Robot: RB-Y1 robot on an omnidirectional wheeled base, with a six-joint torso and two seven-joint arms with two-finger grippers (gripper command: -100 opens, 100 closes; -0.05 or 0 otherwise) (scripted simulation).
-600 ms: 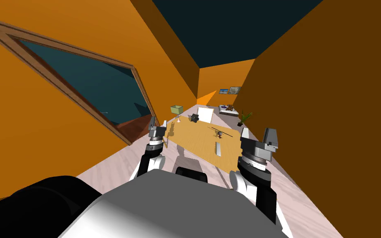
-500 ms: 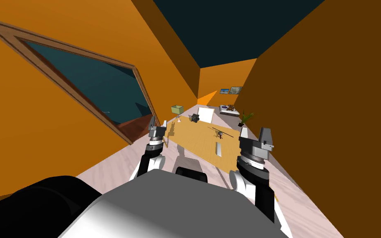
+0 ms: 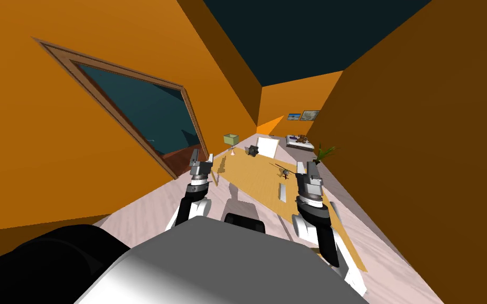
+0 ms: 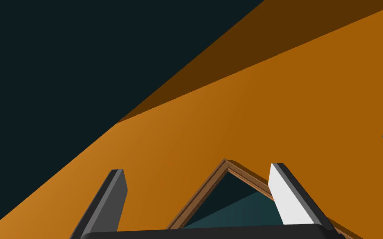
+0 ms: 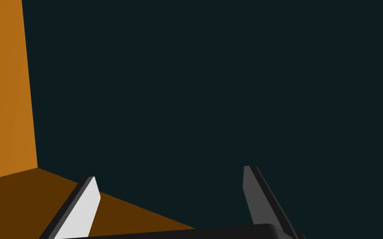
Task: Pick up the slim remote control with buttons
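Orange walls and a dark ceiling are seen around a pale floor, on which a long wooden table is stood. At the table's far left corner a small green box-like thing is seen; whether it is open, and what it holds, cannot be told. The left hand is held up beside the table's left edge, its fingers spread wide with nothing between them. The right hand is raised over the table's right side, its fingers likewise parted and empty. The slim light grey remote control is laid crosswise on the table, just left of the right hand and apart from it; its buttons cannot be made out.
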